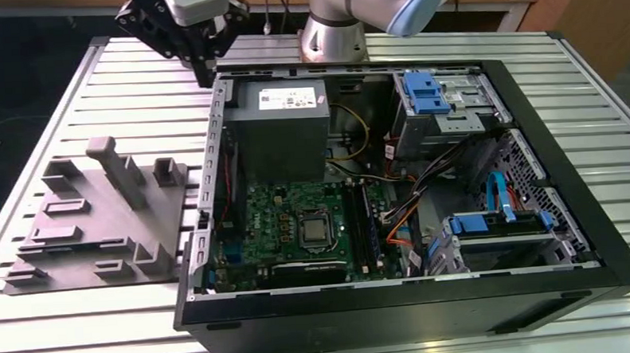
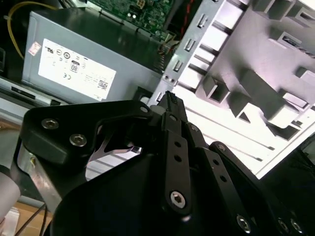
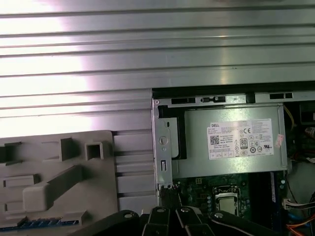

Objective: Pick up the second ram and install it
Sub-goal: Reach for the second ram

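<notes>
Grey tray (image 1: 85, 262) sat well apart from gripper (image 1: 202, 74); we judged the ram (image 3: 44, 222), prob. the blue sliver, lay along tray edge. Jaws appeared together, empty.

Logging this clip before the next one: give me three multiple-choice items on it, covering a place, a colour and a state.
1. Where does the grey parts tray lie?
A) on the exterior view's left of the computer case
B) inside the case
C) on the exterior view's right of it

2. What colour are the drive bay latches?
A) red
B) blue
C) white

3. How is the gripper?
A) shut and empty
B) shut on a memory stick
C) wide open

Key: 1 A, it lies on the table outside the case wall; 2 B, blue in the exterior view; 3 A, its fingertips meet with nothing between in the second wrist view.
</notes>
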You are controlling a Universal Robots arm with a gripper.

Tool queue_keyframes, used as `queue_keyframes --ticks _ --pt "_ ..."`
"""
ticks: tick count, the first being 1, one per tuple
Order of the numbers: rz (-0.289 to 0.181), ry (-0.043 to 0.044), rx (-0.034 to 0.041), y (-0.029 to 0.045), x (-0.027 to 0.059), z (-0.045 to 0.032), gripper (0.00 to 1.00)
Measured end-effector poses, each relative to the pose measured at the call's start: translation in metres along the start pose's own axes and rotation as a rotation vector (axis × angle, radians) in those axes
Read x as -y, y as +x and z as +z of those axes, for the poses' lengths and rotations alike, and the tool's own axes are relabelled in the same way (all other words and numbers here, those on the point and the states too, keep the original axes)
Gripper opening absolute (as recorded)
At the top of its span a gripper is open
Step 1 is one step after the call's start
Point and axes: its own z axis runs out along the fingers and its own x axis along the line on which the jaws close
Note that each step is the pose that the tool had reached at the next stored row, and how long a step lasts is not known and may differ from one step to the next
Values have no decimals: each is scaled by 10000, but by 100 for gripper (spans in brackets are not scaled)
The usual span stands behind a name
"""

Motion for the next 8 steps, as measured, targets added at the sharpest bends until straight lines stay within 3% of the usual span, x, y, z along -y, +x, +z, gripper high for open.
queue_keyframes --ticks 8 --pt "13 1 1 188 15 5 10"
